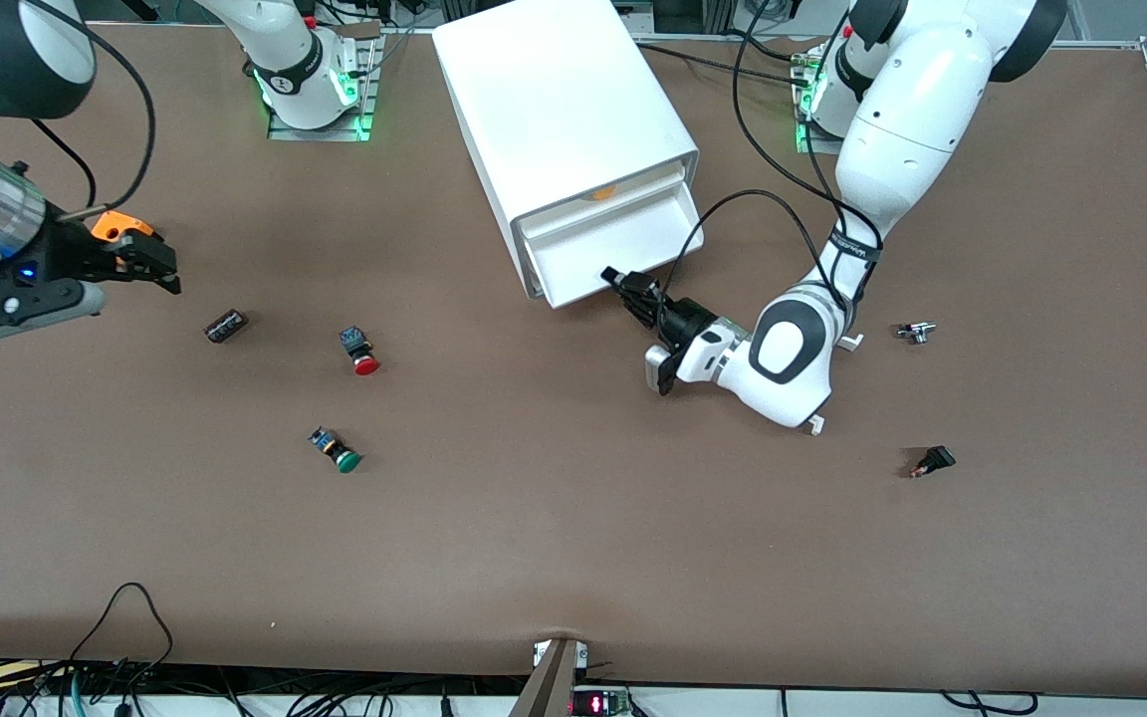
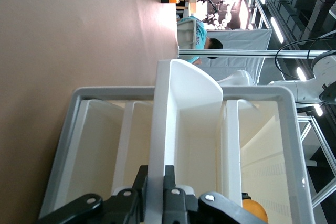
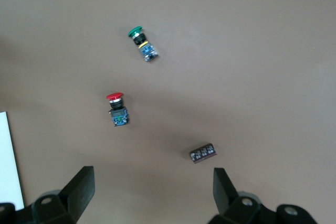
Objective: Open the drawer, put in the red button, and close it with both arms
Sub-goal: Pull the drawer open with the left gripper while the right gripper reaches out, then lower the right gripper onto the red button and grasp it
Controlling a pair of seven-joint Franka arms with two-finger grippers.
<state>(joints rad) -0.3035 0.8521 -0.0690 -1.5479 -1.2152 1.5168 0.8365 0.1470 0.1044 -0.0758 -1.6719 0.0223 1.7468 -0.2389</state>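
Left hand (image 1: 623, 283) is pinching the front edge of the pulled-out drawer (image 1: 613, 254). Right hand (image 1: 150, 264), fingers spread wide, hovers over the bench (image 1: 573, 518) near the right arm's end; the red button (image 1: 360, 351) lies on the bench between it and the drawer.

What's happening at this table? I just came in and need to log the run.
The left gripper is shut on the front edge of the drawer, which stands pulled out of the white cabinet. The right gripper hangs open over the table at the right arm's end, holding nothing. The red button lies on the table untouched, with the green button nearer the front camera and a small dark part beside it. An orange piece sits on the right gripper.
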